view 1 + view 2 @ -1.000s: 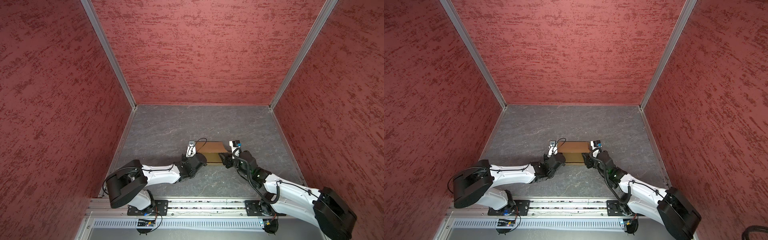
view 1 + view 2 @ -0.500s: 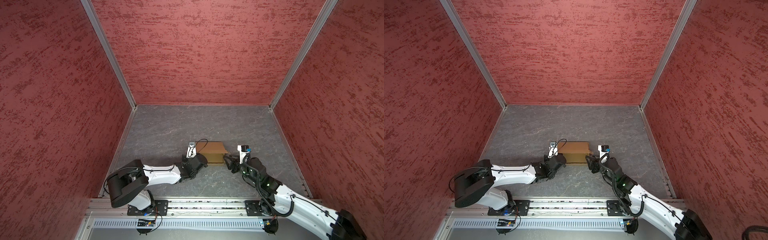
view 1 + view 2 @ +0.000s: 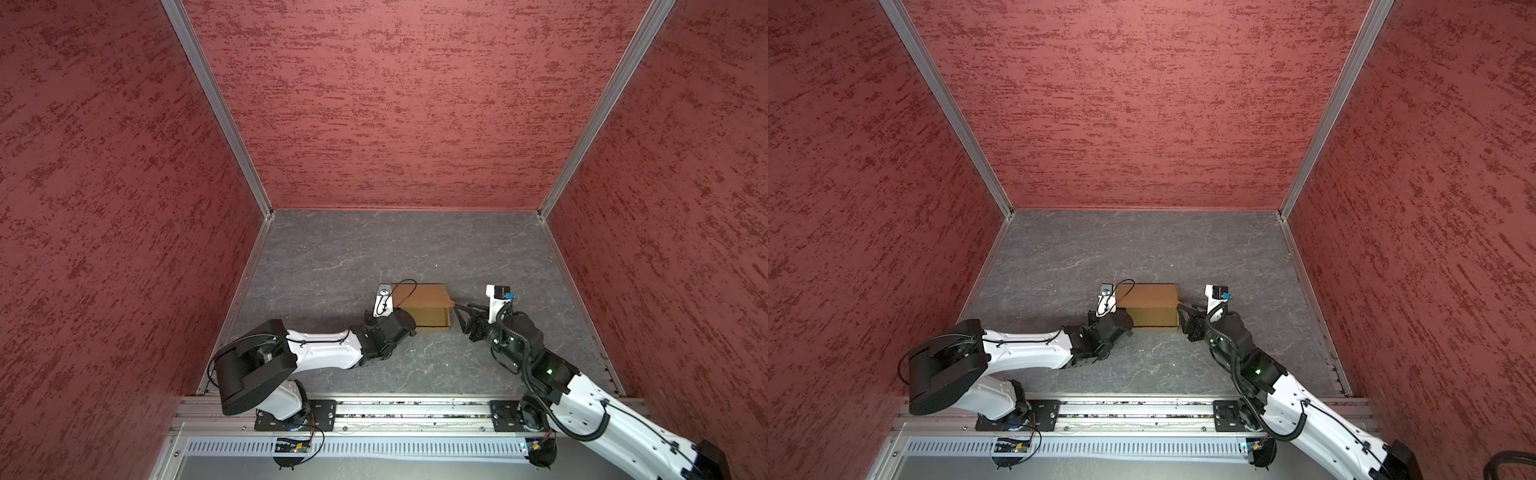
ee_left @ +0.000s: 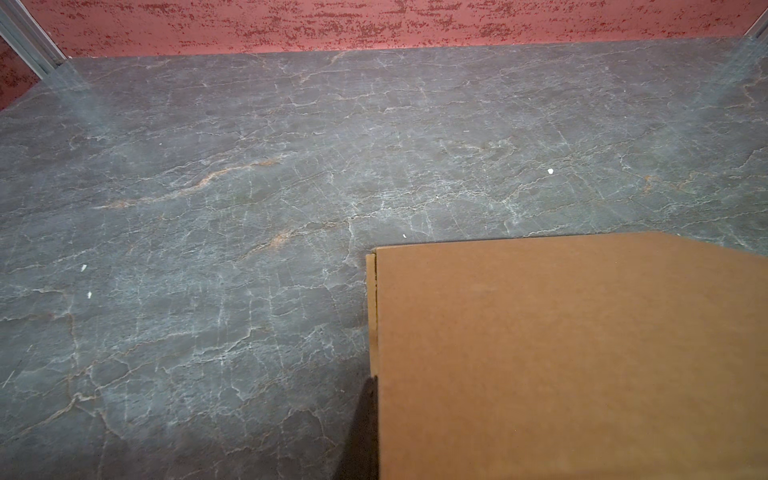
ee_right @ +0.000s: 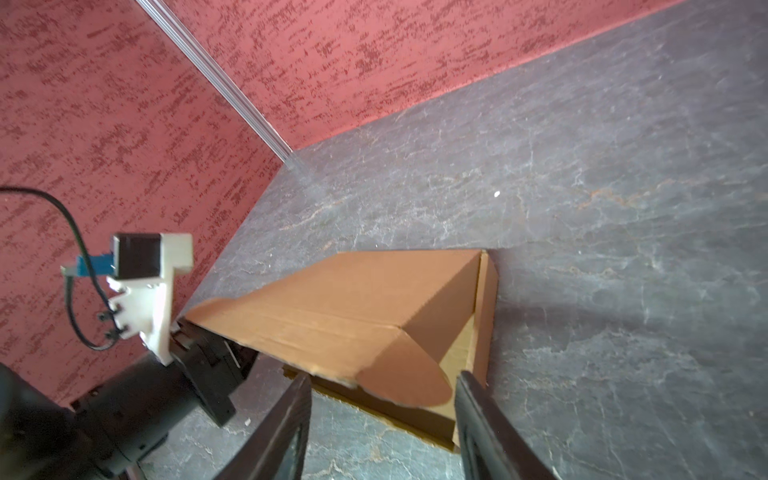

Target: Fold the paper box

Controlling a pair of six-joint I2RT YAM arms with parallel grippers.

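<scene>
Here, plain brown paper box (image 3: 428, 309), left pincer (image 3: 405, 322) clenched at its end, right pincer (image 3: 461, 316) released alongside.

Robot lab cell: red panel walls (image 3: 395, 104), aluminium rail (image 3: 395, 409), grey tabletop (image 3: 374, 249).

Both top views look from high above the near rail (image 3: 395, 409), down and forward into the red-walled cell. They take in the whole table (image 3: 374, 249), both arms and all three walls from far off, and they differ only by a slight sideways shift.

The left wrist view sits low and close over the table, facing the back wall (image 4: 374, 20). The lid of the paper box (image 4: 561, 353) lies immediately before the lens.

The right wrist view, rolled to one side, looks past the right gripper's fingers (image 5: 286, 424) at the box's open end. Beyond it are the left arm's wrist camera (image 5: 137, 257) and a corner post (image 5: 216, 79).

All four views share the box.
</scene>
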